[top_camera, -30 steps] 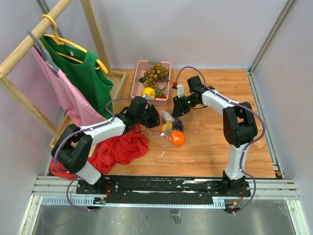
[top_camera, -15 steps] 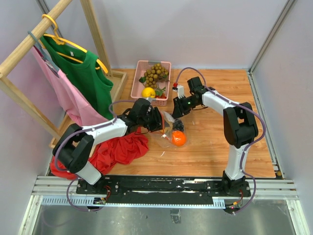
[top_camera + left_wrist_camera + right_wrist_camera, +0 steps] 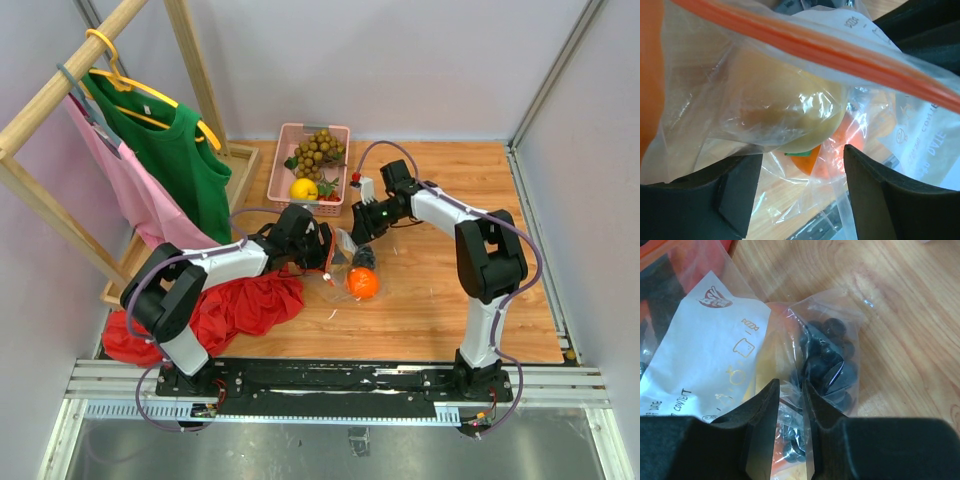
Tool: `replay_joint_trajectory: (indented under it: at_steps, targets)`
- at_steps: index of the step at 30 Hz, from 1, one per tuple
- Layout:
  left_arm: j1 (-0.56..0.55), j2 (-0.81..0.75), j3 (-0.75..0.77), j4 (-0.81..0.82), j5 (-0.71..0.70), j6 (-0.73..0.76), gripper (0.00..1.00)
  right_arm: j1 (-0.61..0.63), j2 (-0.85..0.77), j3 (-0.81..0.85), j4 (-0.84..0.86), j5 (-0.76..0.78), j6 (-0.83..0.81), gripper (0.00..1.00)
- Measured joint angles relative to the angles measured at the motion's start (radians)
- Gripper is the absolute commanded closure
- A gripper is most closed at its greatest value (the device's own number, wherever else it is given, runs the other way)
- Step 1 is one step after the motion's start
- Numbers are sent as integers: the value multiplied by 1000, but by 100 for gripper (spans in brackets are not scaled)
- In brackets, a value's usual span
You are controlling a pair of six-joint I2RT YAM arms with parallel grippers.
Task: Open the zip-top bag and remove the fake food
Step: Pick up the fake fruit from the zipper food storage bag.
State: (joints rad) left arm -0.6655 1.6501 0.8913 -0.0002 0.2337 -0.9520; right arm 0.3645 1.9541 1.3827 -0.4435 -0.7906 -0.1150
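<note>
On the zip-top bag [image 3: 836,315], white panel [image 3: 715,357]; "CONTENT" legible (toast icon [image 3: 743,347] beside)

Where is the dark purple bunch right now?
In the right wrist view the dark purple bunch sits inside the zip-top bag, just ahead of the right gripper. From above it lies mid-table, just beyond the orange fruit.

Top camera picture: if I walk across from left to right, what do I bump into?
First the green shirt → pink basket → orange fruit → right arm's base. The red cloth and zip-top bag overlap others, so I skipped them.
</note>
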Motion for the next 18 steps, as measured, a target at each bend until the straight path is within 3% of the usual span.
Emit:
replay_joint_trajectory:
  at_steps: [3, 4, 6, 18]
  targets:
    - [0, 10, 0, -1, -4, 10, 28, 15, -13, -18, 14, 8, 2, 74]
    - [0, 12, 0, 0, -5, 13, 21, 18, -20, -24, 20, 9, 3, 74]
    - [0, 13, -2, 12, -12, 27, 16, 19, -28, -31, 27, 10, 5, 74]
    - [-5, 16, -16, 80, -89, 166, 16, 41, -102, -138, 105, 12, 50, 73]
